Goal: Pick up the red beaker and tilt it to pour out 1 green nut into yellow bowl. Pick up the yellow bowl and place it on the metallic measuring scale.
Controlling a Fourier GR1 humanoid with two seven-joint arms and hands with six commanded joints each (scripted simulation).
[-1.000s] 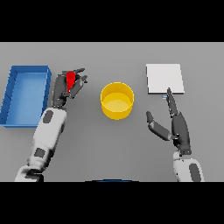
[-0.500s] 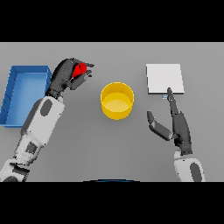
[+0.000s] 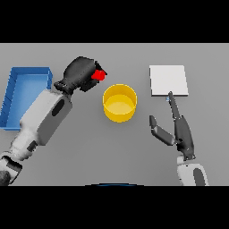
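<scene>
Your left hand [image 3: 82,74] has its fingers curled tight round the red beaker [image 3: 98,75], so that only a small red patch of it shows past the fingertips on the side facing the yellow bowl [image 3: 119,103]. The beaker is up off the table in that grasp; how far it is tipped you cannot tell, because the fingers cover most of it. The bowl stands just beyond and below those fingertips, near but not touching them. No green nut can be made out in the beaker or in the bowl. Behind the back of the same hand, on the far side from the bowl, lies the blue tray [image 3: 26,74].

Your right hand [image 3: 179,129] rests low over the table with its fingers straight and the thumb spread out toward the bowl, holding nothing. Its longest fingertip reaches the near edge of the metallic measuring scale [image 3: 168,80], a pale square plate lying just ahead of the fingers.
</scene>
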